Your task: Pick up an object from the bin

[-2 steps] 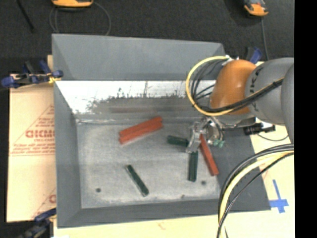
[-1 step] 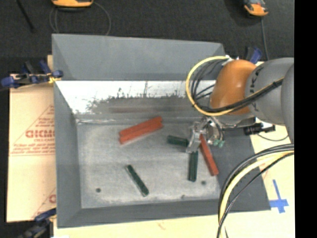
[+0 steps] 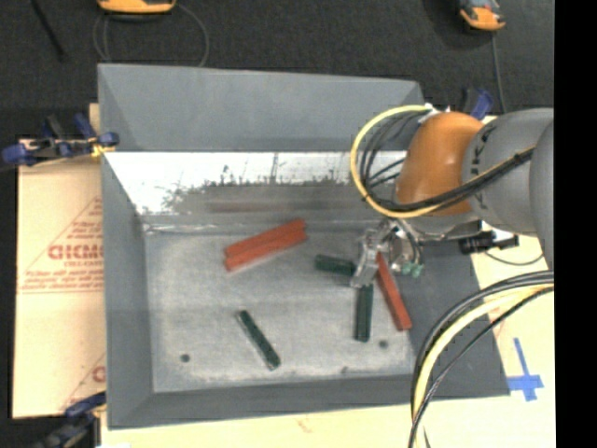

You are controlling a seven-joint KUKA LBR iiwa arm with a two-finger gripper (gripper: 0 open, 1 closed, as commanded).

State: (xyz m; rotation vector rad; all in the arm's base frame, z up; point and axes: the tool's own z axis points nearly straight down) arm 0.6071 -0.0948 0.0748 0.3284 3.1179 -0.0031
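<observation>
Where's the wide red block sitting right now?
In the camera view, the red block lies mid-bin near the back wall, left of the gripper, with a short dark green piece between them.

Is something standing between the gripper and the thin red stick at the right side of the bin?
Nothing visible does. The gripper is right at the upper end of the thin red stick. A dark green stick lies close beside it, not across it.

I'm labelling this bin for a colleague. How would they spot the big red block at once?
Inside the grey bin, look at the floor near the back wall, left of the gripper. The red block lies alone, slanted. It is thicker than the thin red stick by the gripper and the dark green sticks.
</observation>
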